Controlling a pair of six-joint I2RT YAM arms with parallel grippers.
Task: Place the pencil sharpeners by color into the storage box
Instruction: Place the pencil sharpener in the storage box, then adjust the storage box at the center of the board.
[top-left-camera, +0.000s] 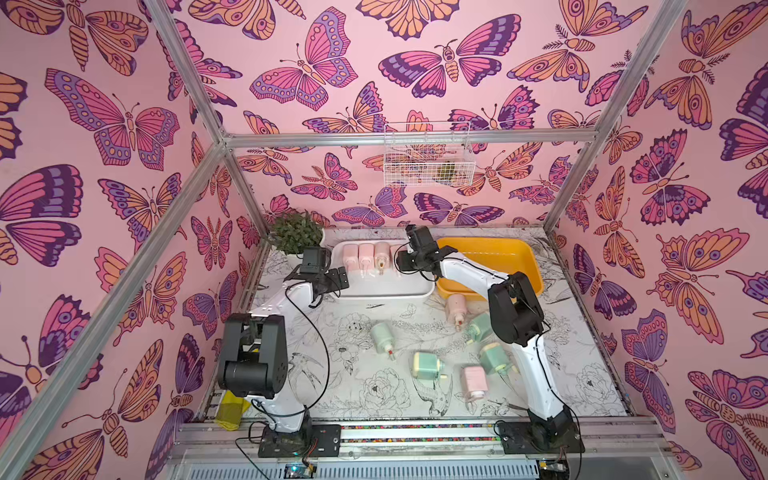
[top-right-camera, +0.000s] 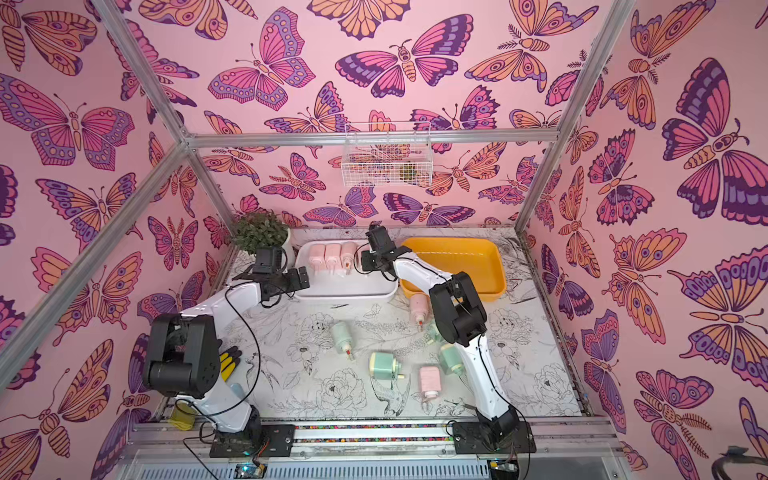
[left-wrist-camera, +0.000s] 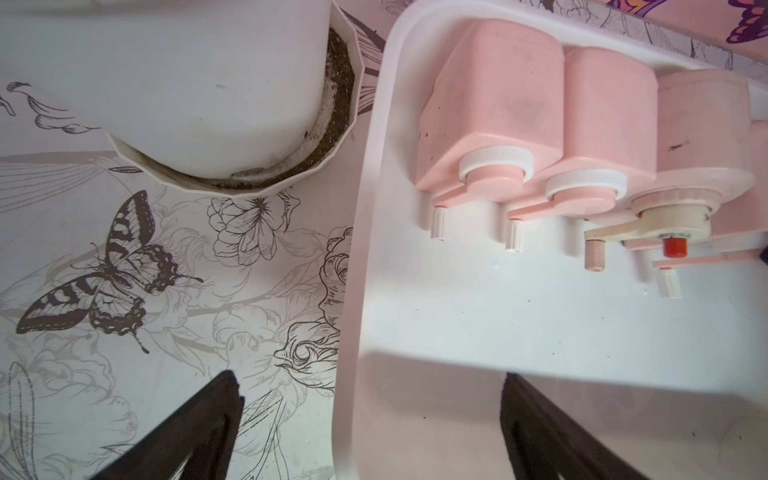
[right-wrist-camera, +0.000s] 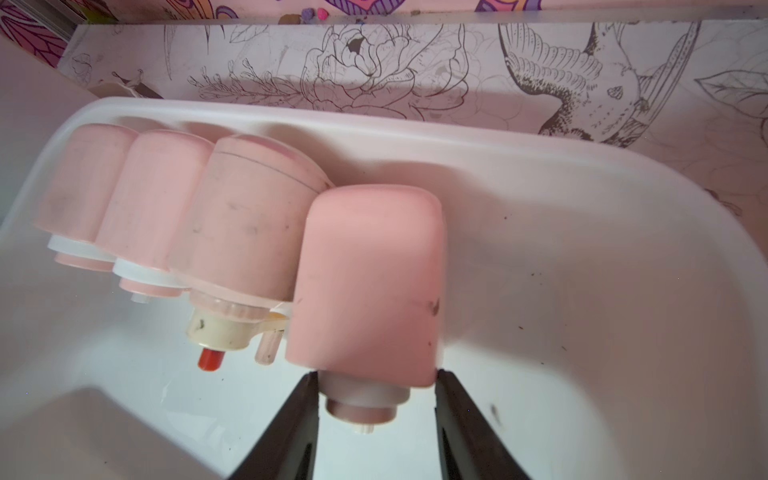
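Right end effector (right-wrist-camera: 376, 374), gripping a pink sharpener (right-wrist-camera: 365, 274), should seat it flat against the tray (right-wrist-camera: 540, 187)'s row (right-wrist-camera: 249, 224); left end effector (left-wrist-camera: 370, 376) gapes empty.

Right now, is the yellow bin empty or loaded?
Empty as far as visible: both top views show only bare floor in the yellow bin; the right arm hides one corner.

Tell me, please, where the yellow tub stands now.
In both top views the yellow tub stands at the far right of the table, close beside the white tray.
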